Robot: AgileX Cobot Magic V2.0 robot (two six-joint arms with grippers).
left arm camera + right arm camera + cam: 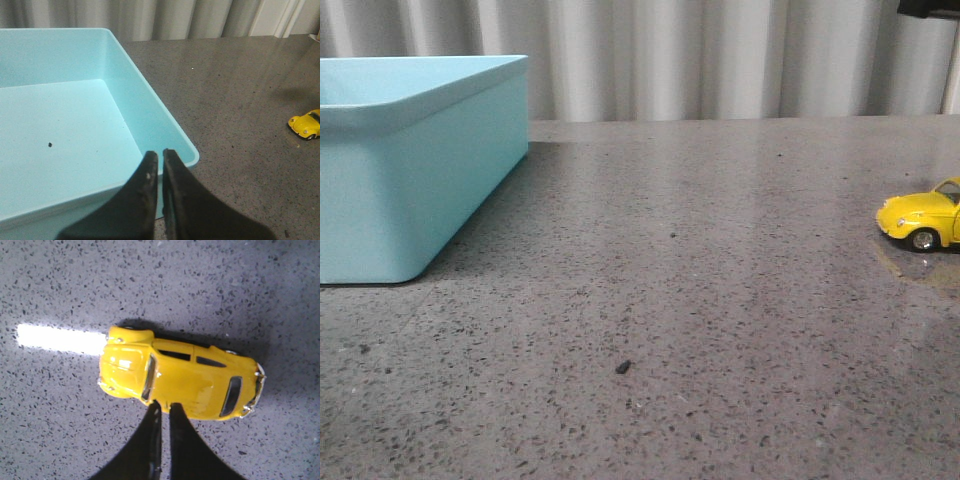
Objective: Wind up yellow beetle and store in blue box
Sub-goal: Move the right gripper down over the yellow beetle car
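Right wrist view: right hand (pixel 163 410) pinched together above yellow beetle (pixel 180 380) on worktop (pixel 60 430), left hand (pixel 160 160) likewise over blue box (pixel 165 125); nothing wound/stored yet.

A staged test bench: speckled grey tabletop (pixel 700 300) before a pale pleated curtain (pixel 720 55) (no household furnishings).

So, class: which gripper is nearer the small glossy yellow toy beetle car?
Right. The right gripper hangs directly over the yellow beetle, fingers nearly closed. The left gripper sits over the blue box's corner, far from the car.
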